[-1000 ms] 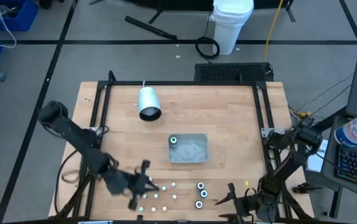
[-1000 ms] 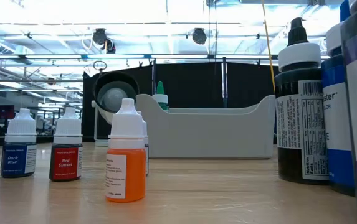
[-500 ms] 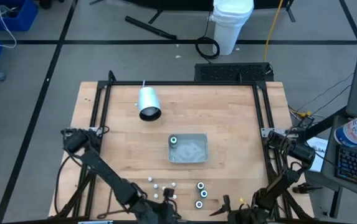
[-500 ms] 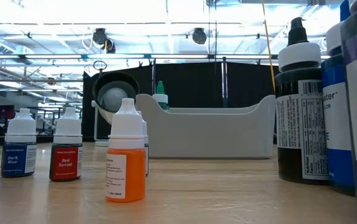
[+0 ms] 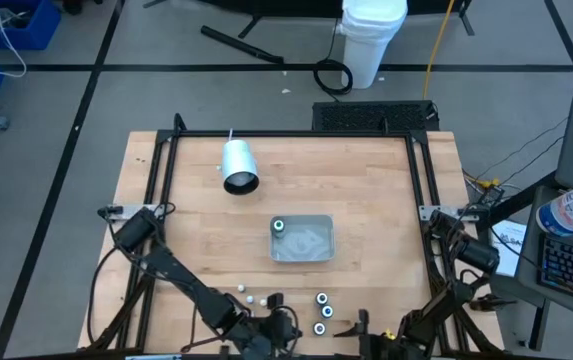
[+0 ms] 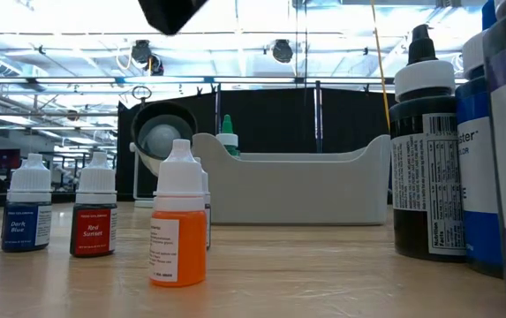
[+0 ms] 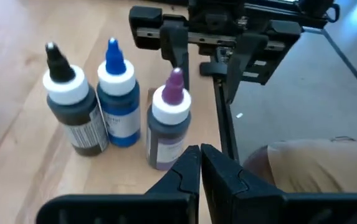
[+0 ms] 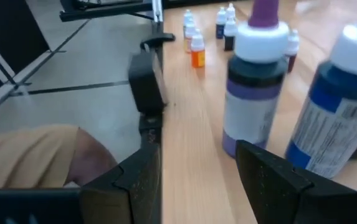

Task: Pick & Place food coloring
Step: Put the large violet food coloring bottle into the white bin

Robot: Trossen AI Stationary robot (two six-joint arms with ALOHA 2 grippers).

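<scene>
The left gripper (image 7: 200,163), fingers pressed together and empty, hangs just short of the upright purple-tipped bottle (image 7: 167,119); the right gripper (image 8: 198,163) (jaws apart) sits close too, seemingly no farther off.

In the low view, one small bottle (image 6: 29,215) carries a label reading "Dark Blue", and the small bottle beside it (image 6: 94,214) reads "Red Sunset". The print on the orange bottle (image 6: 178,223) and the big black bottle (image 6: 426,159) is too small to read
</scene>
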